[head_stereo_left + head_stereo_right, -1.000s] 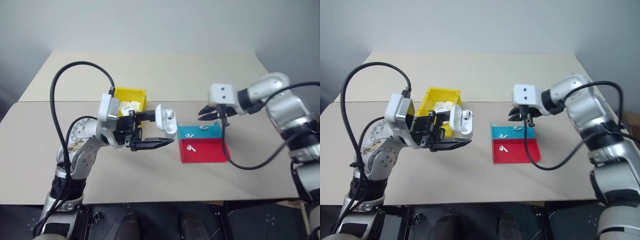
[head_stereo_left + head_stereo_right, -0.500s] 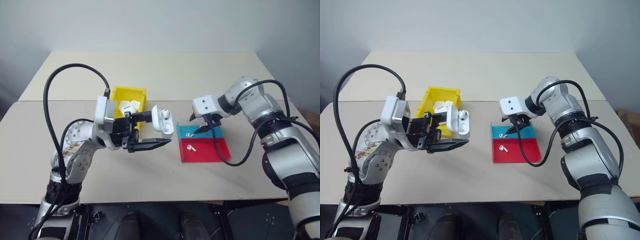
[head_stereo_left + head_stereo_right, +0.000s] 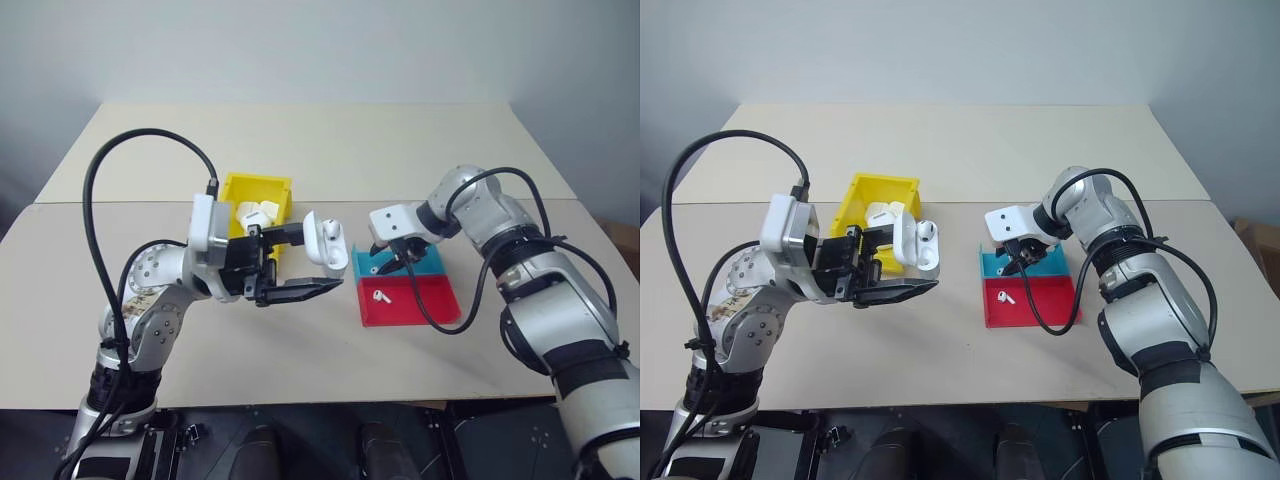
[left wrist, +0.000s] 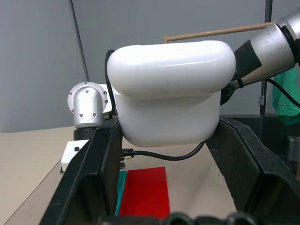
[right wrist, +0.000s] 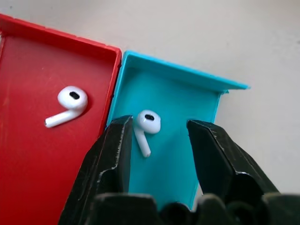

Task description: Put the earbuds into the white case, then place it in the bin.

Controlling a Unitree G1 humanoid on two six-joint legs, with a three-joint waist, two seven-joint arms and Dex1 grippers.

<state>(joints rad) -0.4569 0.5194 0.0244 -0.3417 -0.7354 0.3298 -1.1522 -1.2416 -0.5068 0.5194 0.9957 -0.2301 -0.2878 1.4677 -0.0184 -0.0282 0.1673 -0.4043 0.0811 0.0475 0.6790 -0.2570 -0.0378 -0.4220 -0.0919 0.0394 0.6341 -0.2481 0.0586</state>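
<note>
**Reaching for an Earbud in the Blue Tray**

Item one, earbuds: we count two in the blue tray (image 5: 206,140) and one in the red tray (image 5: 42,154). One blue-tray earbud (image 5: 146,125) lies between the fingers of our right gripper (image 5: 157,150), which stand apart and touch nothing. The red-tray earbud (image 5: 69,104) lies untouched.

Item two, white case (image 3: 326,243): lid open, raised above the table, clamped in our left gripper (image 3: 300,262) beside the yellow bin (image 3: 262,188).

Handling, as we judge it: the earbuds look feather-light, rigid and glossy, so likely to slip or skitter under a careless pinch. We would take the bud across its rounded head, squeezing gently. The case looks hard and slick too; a hold across its flat body seems safest.
</note>
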